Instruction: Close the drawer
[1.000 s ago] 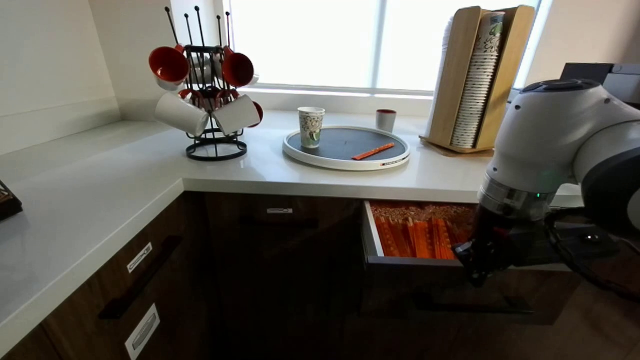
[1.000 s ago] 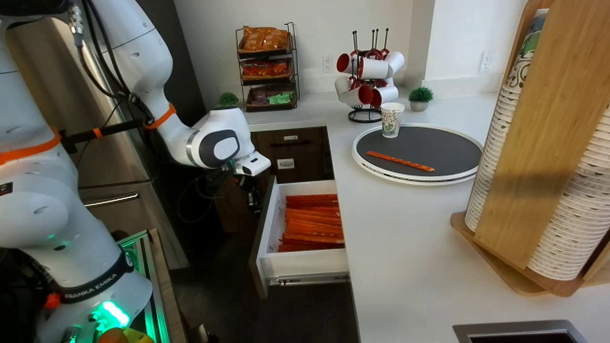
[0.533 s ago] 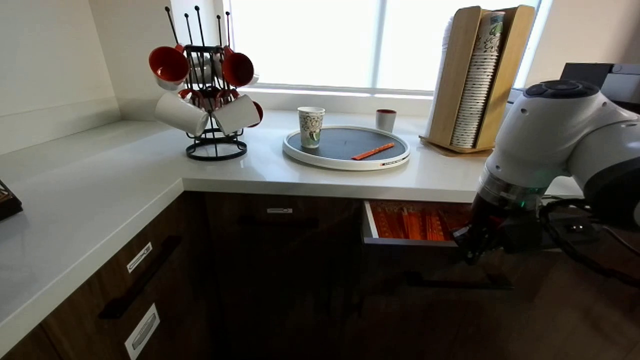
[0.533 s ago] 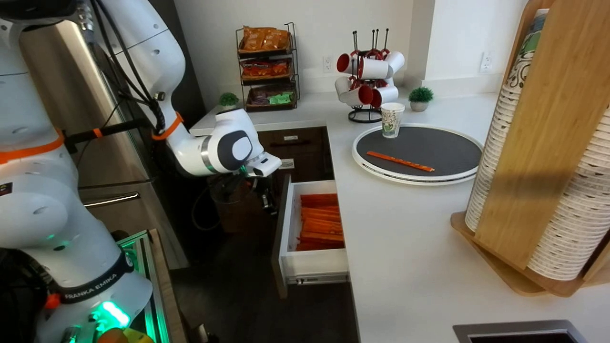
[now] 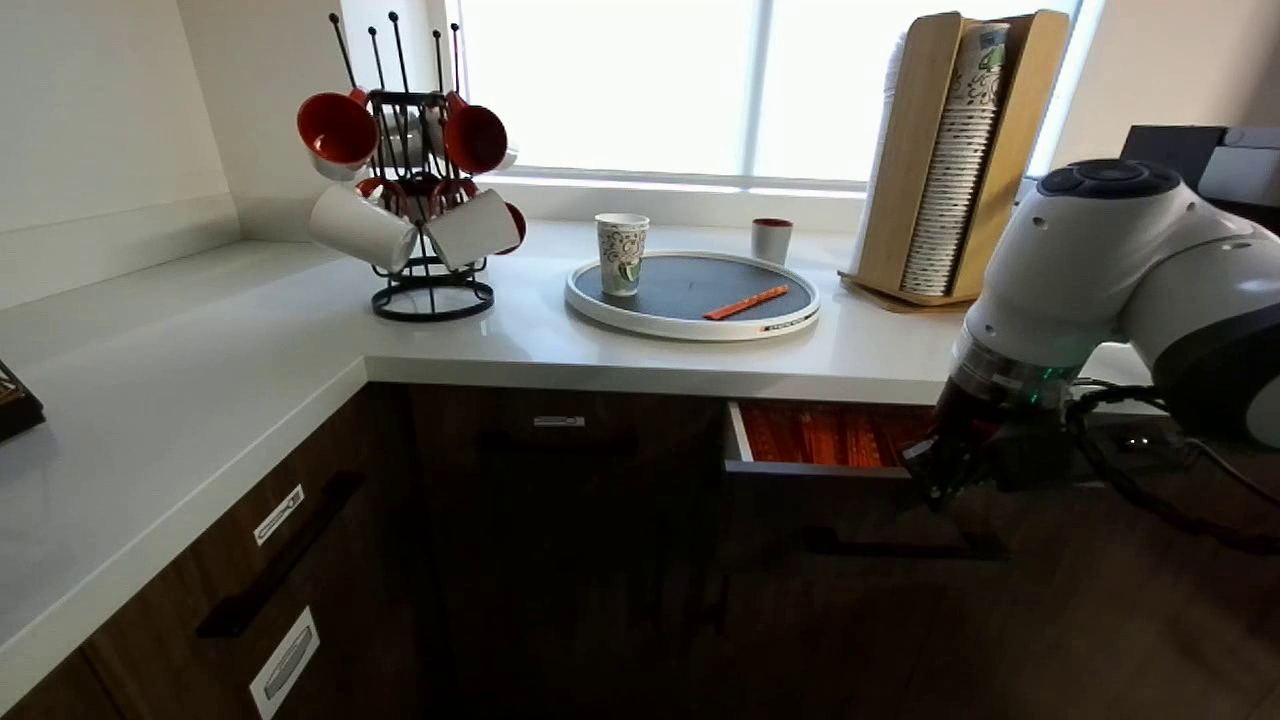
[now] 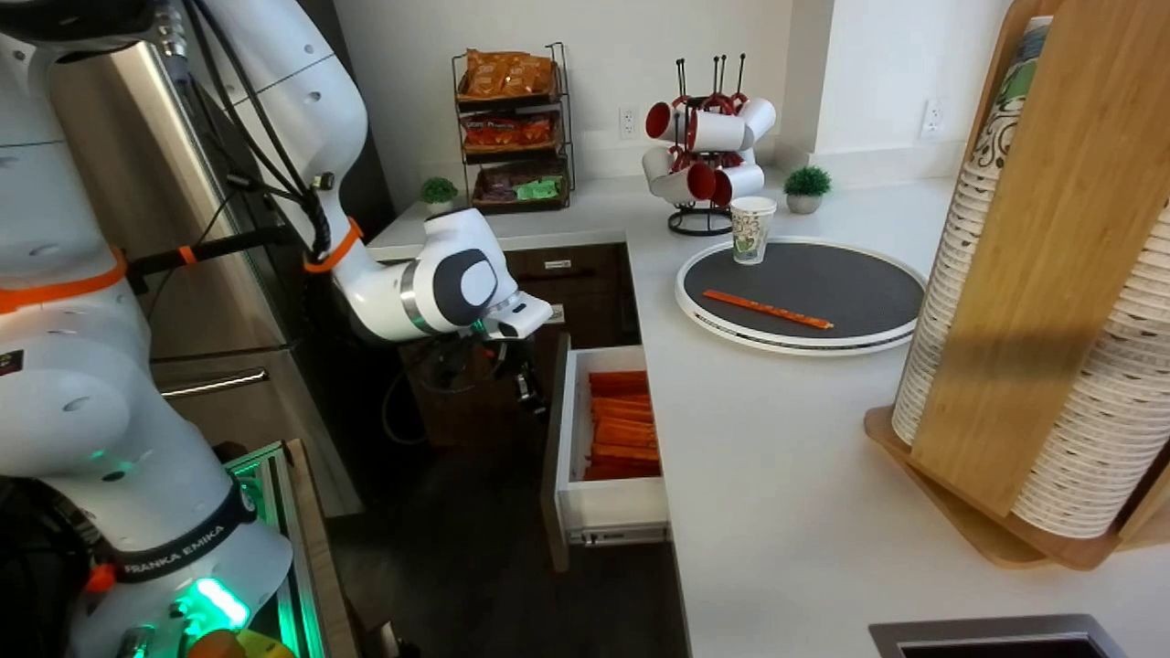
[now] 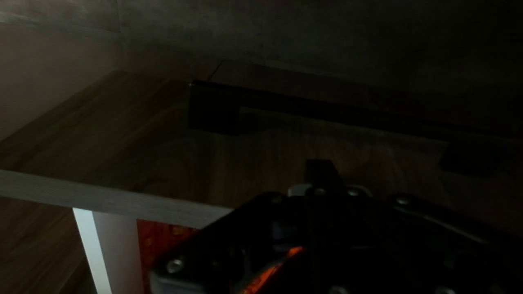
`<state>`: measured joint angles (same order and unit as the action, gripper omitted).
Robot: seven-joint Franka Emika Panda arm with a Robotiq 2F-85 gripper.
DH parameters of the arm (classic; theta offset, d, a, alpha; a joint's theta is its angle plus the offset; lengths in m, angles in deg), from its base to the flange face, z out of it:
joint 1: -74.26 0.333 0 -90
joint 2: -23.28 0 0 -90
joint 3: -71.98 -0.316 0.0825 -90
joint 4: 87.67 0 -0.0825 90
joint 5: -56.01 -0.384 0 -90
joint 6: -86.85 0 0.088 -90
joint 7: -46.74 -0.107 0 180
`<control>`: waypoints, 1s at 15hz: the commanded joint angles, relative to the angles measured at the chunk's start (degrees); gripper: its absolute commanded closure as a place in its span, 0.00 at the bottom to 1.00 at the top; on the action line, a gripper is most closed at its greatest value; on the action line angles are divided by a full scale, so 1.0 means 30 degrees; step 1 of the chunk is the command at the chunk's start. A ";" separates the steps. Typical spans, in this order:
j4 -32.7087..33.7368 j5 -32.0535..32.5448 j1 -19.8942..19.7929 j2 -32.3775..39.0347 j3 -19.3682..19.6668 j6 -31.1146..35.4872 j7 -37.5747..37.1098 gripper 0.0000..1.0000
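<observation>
Presently, the white Panda arm [image 6: 329, 119] stands at the left in an exterior view, its forearm sloping down and its wrist [image 6: 457, 283] bent so that the last link points right and downward. Beneath that link the Robotiq gripper [image 7: 322, 169] hangs at a slant, just outside the dark brown front [image 5: 810, 505] of the drawer [image 6: 612, 503]. Its fingers look drawn together in the dim wrist view, the narrow tip overlapping the wood; whether they touch it, one cannot tell. In an exterior view the wrist reaches in from the right and tilts down to the left, hiding the right part of the drawer's opening.

The drawer sits partway out beneath the white countertop [image 5: 500, 345]. Seen with the arm at the left, its front faces left, and the front's long axis runs from near to far; where the front faces the near side, that axis runs left to right, along the countertop's edge. A dark bar handle [image 7: 347, 114] follows the same line. Inside lie slim orange-red packets [image 6: 626, 429], their length running square to the front. Above, a patterned paper cup [image 5: 620, 260] stands upright on a round gray tray [image 5: 700, 270].
</observation>
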<state>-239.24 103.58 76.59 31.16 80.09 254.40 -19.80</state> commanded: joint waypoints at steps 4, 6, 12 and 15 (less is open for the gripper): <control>0.2406 0.6542 0.0827 0.1405 0.1810 0.0415 -0.6547 1.00; 0.3213 0.8451 0.0878 0.2160 0.2193 0.0620 -0.8644 1.00; 0.6305 1.5434 0.0791 0.4590 0.3167 0.1185 -1.6108 1.00; 0.7804 1.9169 0.0461 0.5412 0.2864 0.0573 -2.0003 1.00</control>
<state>-221.59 151.29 78.51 42.88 88.68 256.51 -68.55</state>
